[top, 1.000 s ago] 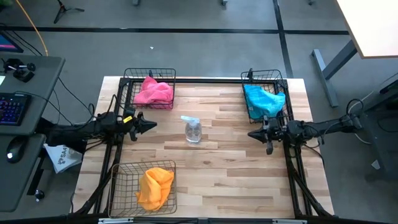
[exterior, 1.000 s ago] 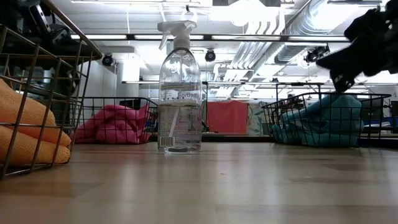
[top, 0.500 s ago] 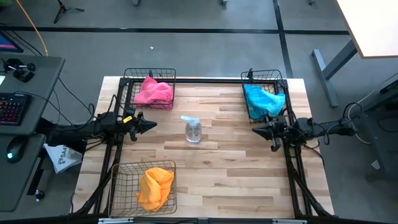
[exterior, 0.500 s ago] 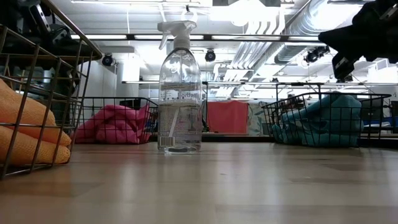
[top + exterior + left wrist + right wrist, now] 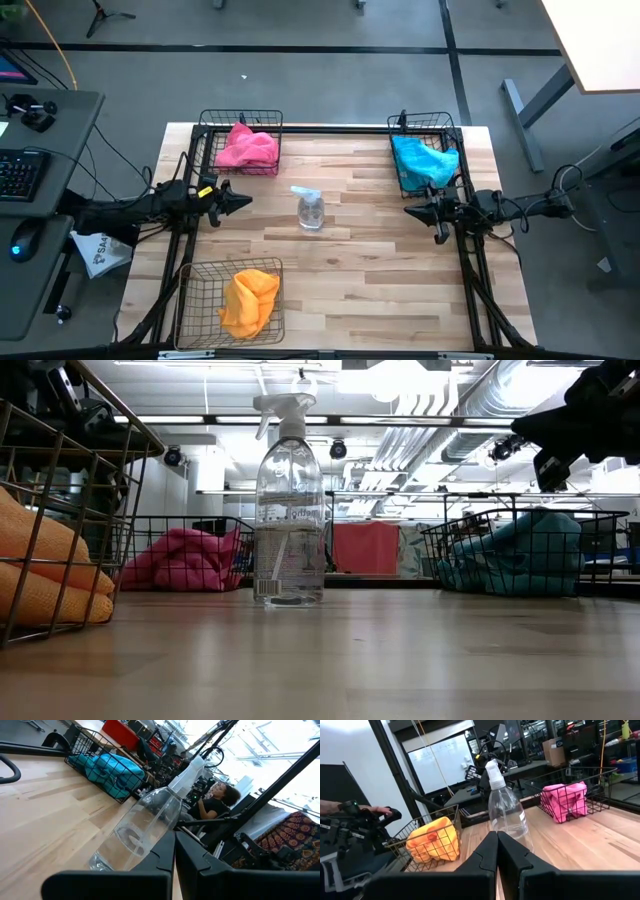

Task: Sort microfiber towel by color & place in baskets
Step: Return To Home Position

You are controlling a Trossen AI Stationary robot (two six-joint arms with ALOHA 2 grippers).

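A pink towel (image 5: 247, 147) lies bunched in the far-left basket (image 5: 204, 140). A teal-blue towel (image 5: 424, 160) fills the far-right basket (image 5: 395, 122), and an orange towel (image 5: 248, 300) sits in the near-left basket (image 5: 192, 300). My left gripper (image 5: 243, 201) hovers shut at the table's left side, pointing toward the middle, its closed fingers (image 5: 167, 850) touching nothing. My right gripper (image 5: 408, 211) hovers shut just near of the teal basket, pointing toward the middle and raised off the table (image 5: 525, 432). In its wrist view the fingers (image 5: 490, 847) are closed and empty.
A clear spray bottle (image 5: 311, 208) stands upright at the table's middle, between the two grippers. Black frame rails (image 5: 470, 270) run along the left and right sides. A person (image 5: 215, 805) sits in the room beyond. Bare wood lies near of the bottle.
My right gripper has risen and drawn back a little toward the table's right edge, staying shut and empty. The towels, the baskets and the bottle have kept their places.
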